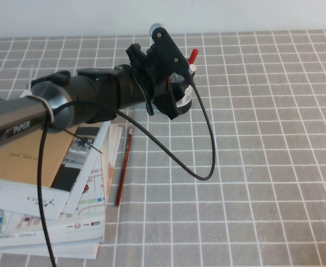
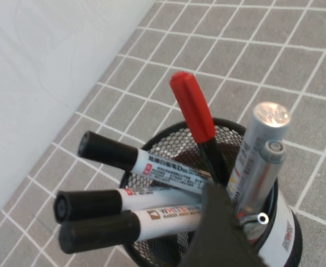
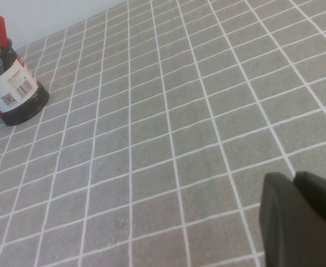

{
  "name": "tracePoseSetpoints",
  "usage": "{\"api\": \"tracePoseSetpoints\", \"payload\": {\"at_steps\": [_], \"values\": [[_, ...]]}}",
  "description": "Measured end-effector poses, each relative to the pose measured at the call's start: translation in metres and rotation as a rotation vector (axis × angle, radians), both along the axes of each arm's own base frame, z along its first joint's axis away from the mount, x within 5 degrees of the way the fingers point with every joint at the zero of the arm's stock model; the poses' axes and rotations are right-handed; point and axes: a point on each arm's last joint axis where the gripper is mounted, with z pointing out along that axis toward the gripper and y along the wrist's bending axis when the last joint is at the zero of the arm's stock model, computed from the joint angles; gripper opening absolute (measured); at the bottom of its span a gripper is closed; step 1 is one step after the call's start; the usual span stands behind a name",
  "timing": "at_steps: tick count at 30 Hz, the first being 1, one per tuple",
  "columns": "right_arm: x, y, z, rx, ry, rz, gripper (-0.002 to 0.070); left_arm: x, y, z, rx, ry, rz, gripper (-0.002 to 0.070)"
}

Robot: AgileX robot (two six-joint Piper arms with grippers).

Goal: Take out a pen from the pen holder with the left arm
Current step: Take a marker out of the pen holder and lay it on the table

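High view: my left gripper (image 1: 173,69) hangs right over pen holder (image 2: 168,146); cannot tell if it is open or closed. Red-capped pen (image 2: 192,105) stands in holder. Right wrist view: my right gripper (image 3: 295,214) clenched above tiled table (image 3: 179,139), well apart from holder.

Grey tiled table (image 1: 263,194) bears pen holder (image 3: 15,92), red pencil (image 1: 124,167), seemingly booklets (image 1: 18,222).

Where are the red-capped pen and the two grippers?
red-capped pen (image 2: 192,105), left wrist view, on its cap.
left gripper (image 1: 179,83), high view, front end, over the pen holder (image 1: 185,102).
right gripper (image 3: 294,183), right wrist view, front end, away from pen holder.
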Motion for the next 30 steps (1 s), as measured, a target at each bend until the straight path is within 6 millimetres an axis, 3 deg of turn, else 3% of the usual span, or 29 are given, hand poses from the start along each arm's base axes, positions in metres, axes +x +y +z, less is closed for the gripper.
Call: {"api": "tracePoseSetpoints", "payload": {"at_steps": [17, 25, 30], "values": [[0.0, 0.0, 0.0, 0.0, 0.0, 0.0, -0.0013, 0.003, 0.002, -0.005, 0.022, 0.006, 0.036, 0.0057], [0.0, 0.0, 0.0, 0.0, 0.0, 0.0, -0.0013, 0.004, 0.005, -0.001, 0.041, -0.012, 0.066, 0.0028], [0.0, 0.0, 0.0, 0.0, 0.0, 0.0, -0.0013, 0.004, 0.008, 0.026, 0.017, -0.072, 0.091, 0.0023]]}}
